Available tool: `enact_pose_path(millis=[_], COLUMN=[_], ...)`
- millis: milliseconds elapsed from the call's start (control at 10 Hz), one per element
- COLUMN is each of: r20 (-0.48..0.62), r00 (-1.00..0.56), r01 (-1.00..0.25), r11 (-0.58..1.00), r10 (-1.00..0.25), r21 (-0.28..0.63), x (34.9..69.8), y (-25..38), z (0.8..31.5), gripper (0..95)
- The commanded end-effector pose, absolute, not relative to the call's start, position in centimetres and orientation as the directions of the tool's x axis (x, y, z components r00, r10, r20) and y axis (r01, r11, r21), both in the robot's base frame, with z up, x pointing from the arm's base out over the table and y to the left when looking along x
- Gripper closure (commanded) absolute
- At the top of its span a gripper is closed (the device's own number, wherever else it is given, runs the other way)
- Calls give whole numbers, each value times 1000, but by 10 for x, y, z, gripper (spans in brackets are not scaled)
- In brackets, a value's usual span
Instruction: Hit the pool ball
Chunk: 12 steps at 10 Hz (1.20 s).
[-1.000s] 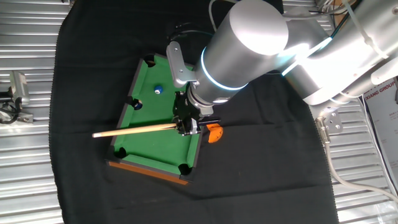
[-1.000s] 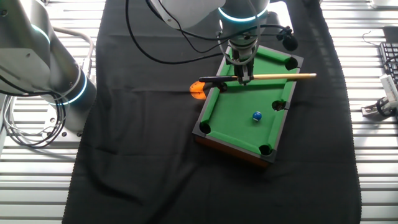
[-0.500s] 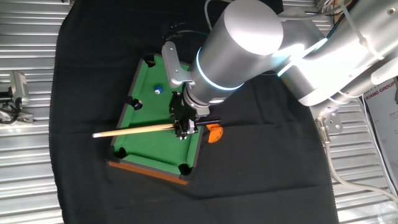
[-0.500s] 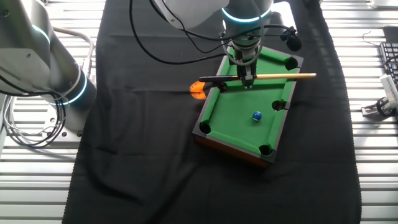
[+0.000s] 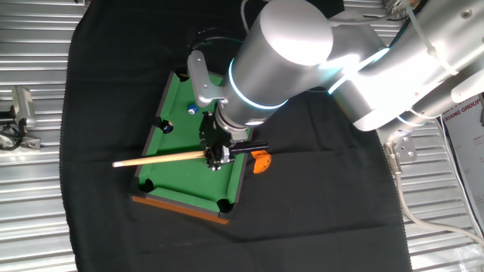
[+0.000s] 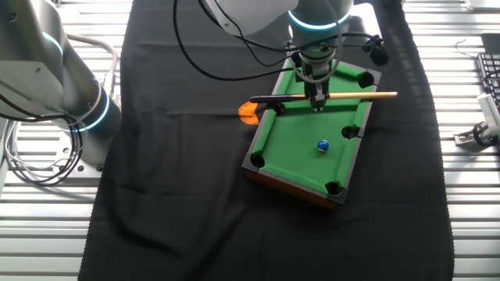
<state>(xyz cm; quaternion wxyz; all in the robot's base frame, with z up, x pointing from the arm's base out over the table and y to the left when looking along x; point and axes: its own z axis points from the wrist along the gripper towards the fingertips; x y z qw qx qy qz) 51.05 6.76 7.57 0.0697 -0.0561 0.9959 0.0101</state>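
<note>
Sliding along the cue (image 6: 344, 96) near mid-shaft, seemingly, the gripper (image 6: 318, 100) hovers above felt; pool ball (image 6: 323, 145) sits apart.

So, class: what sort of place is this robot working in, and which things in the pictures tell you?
Most likely a robotics lab bench. A metal slatted table is draped with black cloth, the robot arm's base stands beside it, and a toy pool table is set out as a test task.

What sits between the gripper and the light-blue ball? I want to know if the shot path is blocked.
Nothing: between the gripper and the pool ball there is only bare green felt of the toy pool table. The other fixed view shows it best.
</note>
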Motion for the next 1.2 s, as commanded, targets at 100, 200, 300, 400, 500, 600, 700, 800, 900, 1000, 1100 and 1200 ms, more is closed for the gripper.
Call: enact_pose_path(millis=[100,200,300,400,500,600,700,800,900,1000,1100,1200], r20=[-135,-133,-131,-129,-130,-130,-129,-129,-128,-126,-121,-119], r00=[-985,-985,-986,-986,-986,-986,-986,-985,-986,-986,-986,-987], r01=[-112,-111,-110,-108,-109,-111,-112,-113,-113,-113,-113,-109], r11=[994,994,994,994,994,994,994,993,993,993,993,994], r10=[-109,-108,-107,-105,-106,-108,-109,-110,-110,-110,-110,-107], r21=[15,14,15,15,16,15,15,15,15,16,16,16], x=[517,520,522,524,526,527,529,531,533,535,536,537], y=[69,70,71,72,72,71,71,71,71,71,71,71], z=[76,76,76,76,75,74,73,72,72,73,73,74], gripper=[570,570,570,570,570,570,570,570,570,570,570,570])
